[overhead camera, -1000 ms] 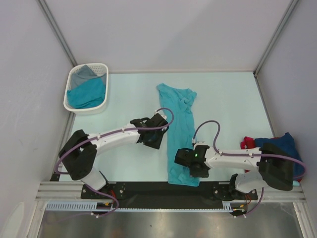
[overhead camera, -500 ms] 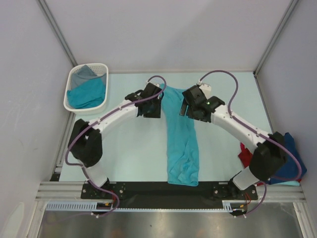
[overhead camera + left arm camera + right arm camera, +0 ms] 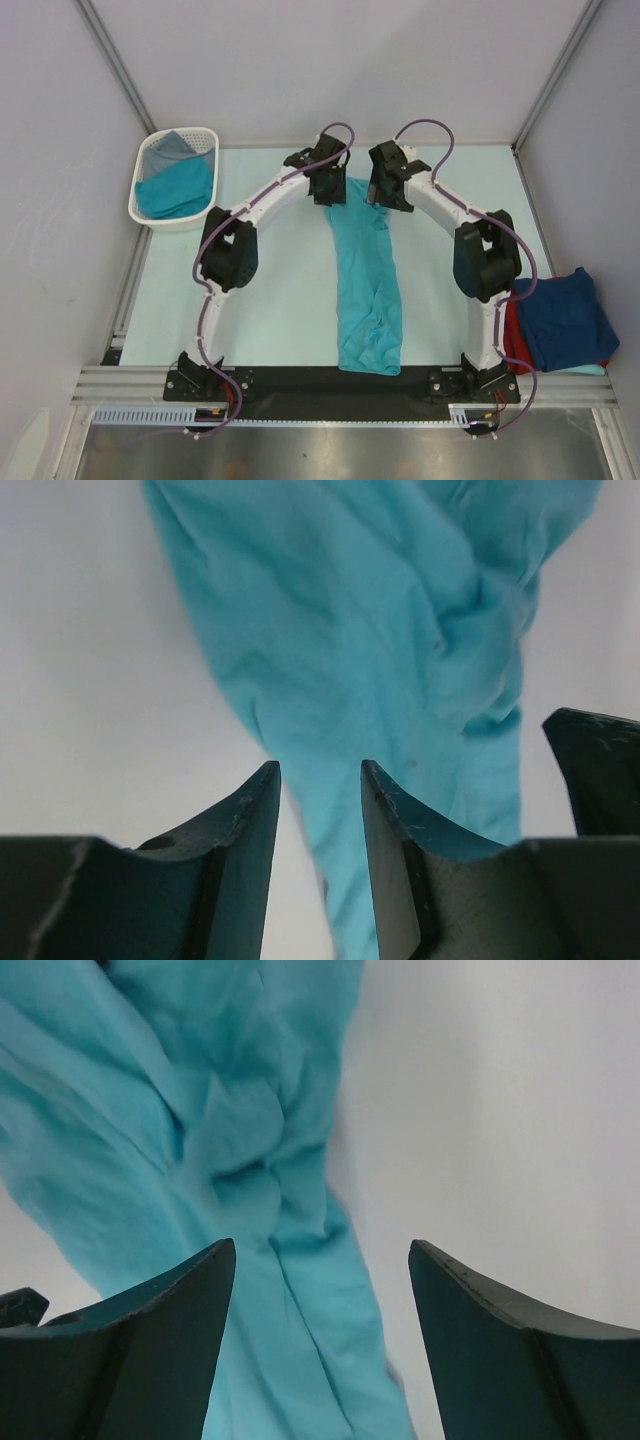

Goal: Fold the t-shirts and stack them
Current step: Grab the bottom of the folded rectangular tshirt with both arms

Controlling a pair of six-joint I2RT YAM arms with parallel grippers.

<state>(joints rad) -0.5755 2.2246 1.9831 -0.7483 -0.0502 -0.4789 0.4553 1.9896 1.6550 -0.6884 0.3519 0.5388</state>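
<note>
A teal t-shirt lies folded into a long narrow strip down the middle of the table, bunched at its far end. Both arms reach out to that far end. My left gripper hangs over the strip's far left edge, jaws open a little with nothing pinched; in its wrist view the teal cloth lies below the fingertips. My right gripper is over the far right corner, open wide and empty, with rumpled teal cloth beneath. A navy t-shirt lies on a red one at the right edge.
A white slotted basket stands at the far left, holding a teal shirt and a grey one. Grey walls close in the table on three sides. The arm bases sit on the black rail at the near edge.
Both arms have swung from mid-table and the near end out to the shirt's far end. The right gripper let go of the shirt's near end and opened wide. The strip lies much as before.
</note>
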